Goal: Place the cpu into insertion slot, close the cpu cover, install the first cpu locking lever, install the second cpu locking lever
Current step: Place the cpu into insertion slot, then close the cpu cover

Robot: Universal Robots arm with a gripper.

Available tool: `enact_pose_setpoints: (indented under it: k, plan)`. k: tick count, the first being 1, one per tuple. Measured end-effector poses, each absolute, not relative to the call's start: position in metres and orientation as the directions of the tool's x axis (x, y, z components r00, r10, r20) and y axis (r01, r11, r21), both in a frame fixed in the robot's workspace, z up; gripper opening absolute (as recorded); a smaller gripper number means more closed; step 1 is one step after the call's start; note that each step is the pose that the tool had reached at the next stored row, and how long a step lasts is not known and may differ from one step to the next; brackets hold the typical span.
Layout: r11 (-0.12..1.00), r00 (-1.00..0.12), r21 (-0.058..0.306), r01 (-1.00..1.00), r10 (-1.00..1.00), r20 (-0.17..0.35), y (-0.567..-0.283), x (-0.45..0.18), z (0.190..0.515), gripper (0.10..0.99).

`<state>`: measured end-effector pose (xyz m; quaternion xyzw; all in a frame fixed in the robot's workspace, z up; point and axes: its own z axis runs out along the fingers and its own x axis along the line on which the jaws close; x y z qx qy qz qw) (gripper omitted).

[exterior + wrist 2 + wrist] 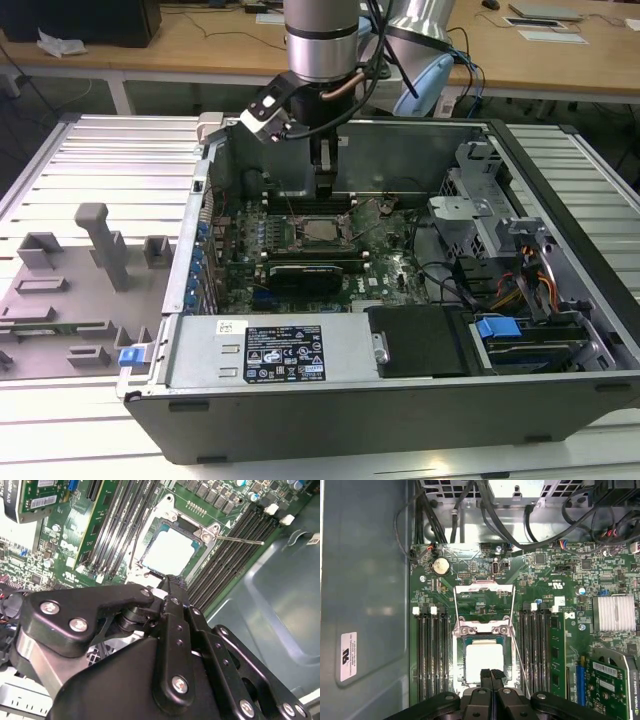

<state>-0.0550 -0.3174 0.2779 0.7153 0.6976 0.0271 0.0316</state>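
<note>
Contents: cpu seated in insertion slot; cpu cover flipped open; pincer pressed together, empty, at cpu edge.

pale silvery-beige square cpu just beyond the matte black gripper; shiny silver metal-frame cpu cover farther out; glossy green circuit board around them, striped with long black memory slots.

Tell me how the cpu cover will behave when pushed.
The cpu cover is flipped open, hinged beside the cpu; it would probably swing, not slide. Thin metal frame: likely light, stiff, with possibly slippery edges.
</note>
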Motion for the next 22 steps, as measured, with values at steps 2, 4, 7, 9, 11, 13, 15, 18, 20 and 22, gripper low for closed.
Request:
enact_pose_setpoints:
  k: [2,4,7,9,11,13,15,18,20,22]
  plan:
    - [-0.025,0.025,0.083,0.996,1.000,-0.006,-0.317,-0.055,0.278,0.106]
    - [-0.025,0.025,0.083,0.996,1.000,-0.006,-0.317,-0.055,0.278,0.106]
    - [-0.025,0.025,0.083,0.996,1.000,-0.006,-0.317,-0.055,0.278,0.106]
    - [-0.025,0.025,0.083,0.996,1.000,-0.006,-0.317,-0.055,0.279,0.106]
    - [-0.025,0.025,0.083,0.996,1.000,-0.006,-0.317,-0.055,0.279,0.106]
    - [-0.025,0.025,0.083,0.996,1.000,-0.006,-0.317,-0.055,0.279,0.106]
    - [-0.025,0.025,0.083,0.996,1.000,-0.006,-0.317,-0.055,0.279,0.106]
    - [-0.025,0.025,0.083,0.996,1.000,-0.006,-0.317,-0.052,0.279,0.106]
    - [-0.025,0.025,0.082,0.996,1.000,-0.006,-0.318,-0.045,0.279,0.106]
    - [-0.025,0.025,0.081,0.996,1.000,-0.006,-0.318,-0.037,0.279,0.106]
